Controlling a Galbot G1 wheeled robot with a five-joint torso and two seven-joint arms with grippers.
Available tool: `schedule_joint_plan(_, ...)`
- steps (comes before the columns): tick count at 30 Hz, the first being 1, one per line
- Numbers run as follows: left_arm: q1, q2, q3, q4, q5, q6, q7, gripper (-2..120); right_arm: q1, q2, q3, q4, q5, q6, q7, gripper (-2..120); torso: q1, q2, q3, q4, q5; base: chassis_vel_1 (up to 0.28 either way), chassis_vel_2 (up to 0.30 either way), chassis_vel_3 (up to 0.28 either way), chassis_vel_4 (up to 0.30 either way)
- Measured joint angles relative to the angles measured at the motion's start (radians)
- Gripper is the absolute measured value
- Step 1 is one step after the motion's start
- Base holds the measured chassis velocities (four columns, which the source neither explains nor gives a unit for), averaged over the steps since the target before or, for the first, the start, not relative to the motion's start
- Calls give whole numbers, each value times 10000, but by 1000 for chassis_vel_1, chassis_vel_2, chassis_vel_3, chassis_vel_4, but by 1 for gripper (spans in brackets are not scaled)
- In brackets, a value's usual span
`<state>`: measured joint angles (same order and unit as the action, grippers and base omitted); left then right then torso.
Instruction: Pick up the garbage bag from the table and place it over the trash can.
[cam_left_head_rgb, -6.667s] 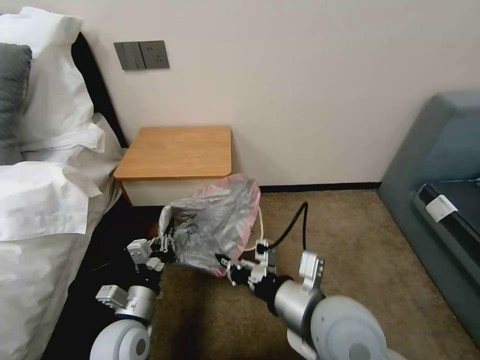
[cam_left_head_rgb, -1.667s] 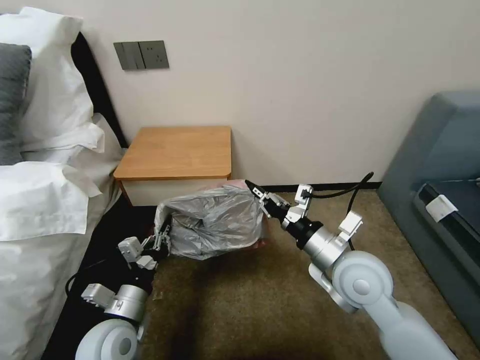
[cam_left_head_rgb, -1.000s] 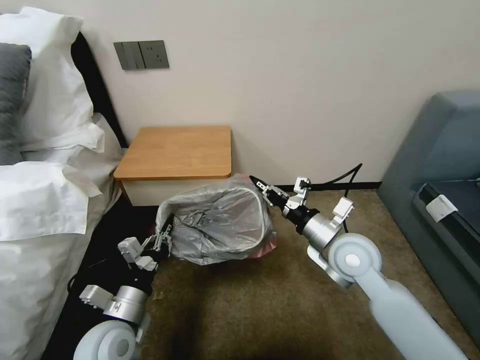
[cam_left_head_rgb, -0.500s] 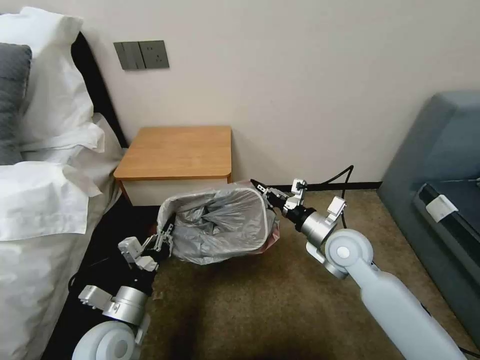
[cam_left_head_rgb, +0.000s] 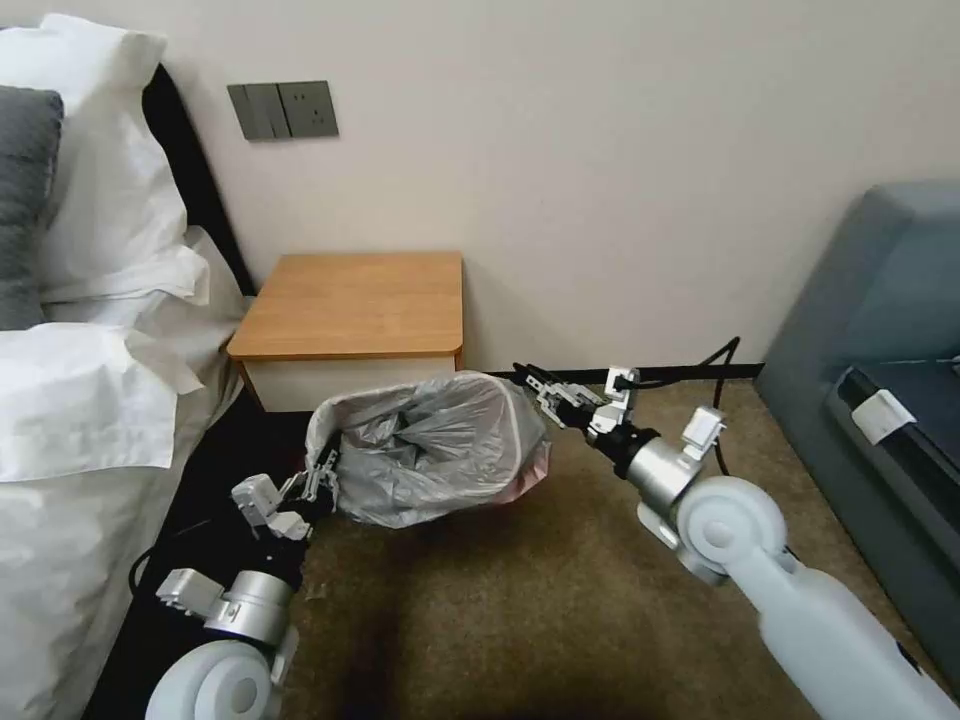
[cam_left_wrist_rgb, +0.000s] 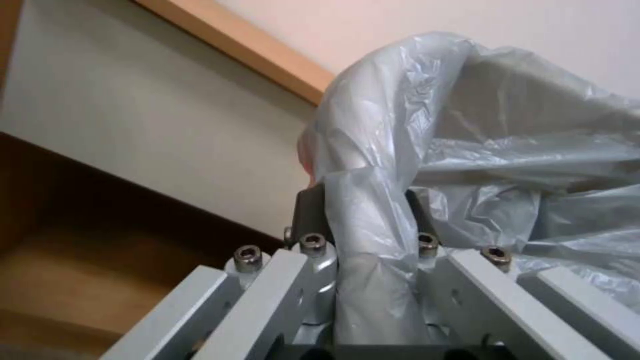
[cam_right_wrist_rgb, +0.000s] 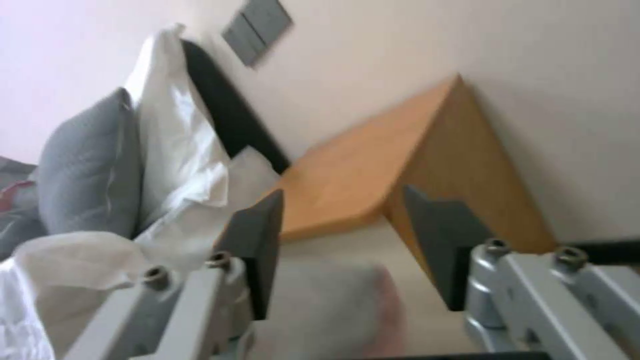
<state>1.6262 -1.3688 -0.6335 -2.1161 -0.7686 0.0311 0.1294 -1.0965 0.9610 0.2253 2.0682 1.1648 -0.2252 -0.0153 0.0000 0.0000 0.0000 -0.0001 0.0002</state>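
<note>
Brown carpet covers the floor of a bedroom corner, with a pale wall behind and a bed with white pillows at the left of the head view.

At the lower left of that view the left gripper is clenched on the near left edge of the thin crinkly translucent grey garbage bag with a pinkish-red hem. The left wrist view shows the same grasp close up: a twisted fold of the grey plastic runs down between the dark fingers, which press it from both sides.

Right of centre in the head view, the right gripper sits just beside the bag's far right corner, pointing toward the wall; whether it touches the plastic cannot be told. In the right wrist view its two dark fingers stand well apart with nothing between them, so it is released.

The bag is spread open with its mouth upward, draped over the small trash can, whose body is hidden under the plastic; the pinkish hem shows low at the right side. It stands on the carpet at the centre of the head view, just in front of the small square nightstand with an orange-brown wooden top and white drawer front.

A blue-grey upholstered seat fills the right edge, and a grey switch plate sits on the wall at the upper left.
</note>
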Motion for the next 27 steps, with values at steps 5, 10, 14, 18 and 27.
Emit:
schedule_joint_plan(5,-111,-51,138,107,1077,-4,-297,7,371,-1311,-272,1611,-420,-245,-134,71,0,0,0,1,-1,0,0,0,0)
schedule_joint_plan(10,-152,-109,272,107,1741,8,-527,7,1569,-2359,-1340,2038,-1843,-1247,-1564,82,0,0,0,-2,-2,0,0,0,0)
schedule_joint_plan(14,-155,-151,352,111,2149,75,-697,7,3337,-2580,-3459,1689,-4360,-1447,-2269,66,0,0,2,3,-3,0,0,0,0)
schedule_joint_plan(18,-150,-191,399,118,2679,-20,-705,7,4640,-2250,-4986,1197,-5792,-1647,-2603,52,0,0,1,3,-2,0,0,0,0)
schedule_joint_plan(27,-127,-169,314,23,3047,-175,-696,7,6314,-723,-7225,116,-7887,-2683,-2802,19,0,0,2,1,-4,0,0,0,0)
